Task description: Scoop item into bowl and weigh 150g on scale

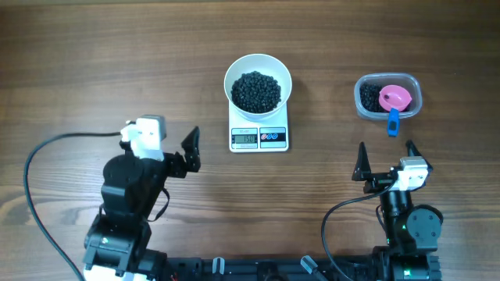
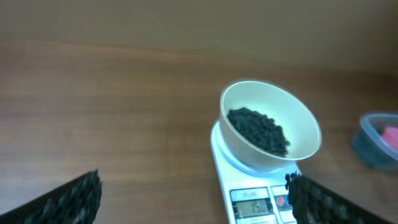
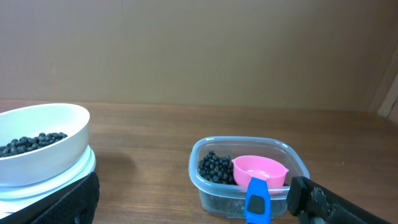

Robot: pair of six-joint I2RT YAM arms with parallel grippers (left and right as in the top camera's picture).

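Your left fingers (image 1: 192,142) at 7 o'clock and right fingers (image 1: 362,161) at 5 o'clock are both spread wide, gripping and touching nothing. At 12 o'clock on the bench (image 1: 78,62), the white bowl (image 1: 233,78) sits on the scale (image 1: 258,139) with a heap of black beads (image 1: 256,91) inside. The clear tub (image 1: 418,100) at 2 o'clock holds more beads and a pink scoop (image 1: 395,97).

Beads (image 1: 256,91) in bowl (image 1: 258,62), bowl on scale (image 1: 258,138); tub (image 1: 415,106) with scoop (image 1: 394,98) in it well to the right
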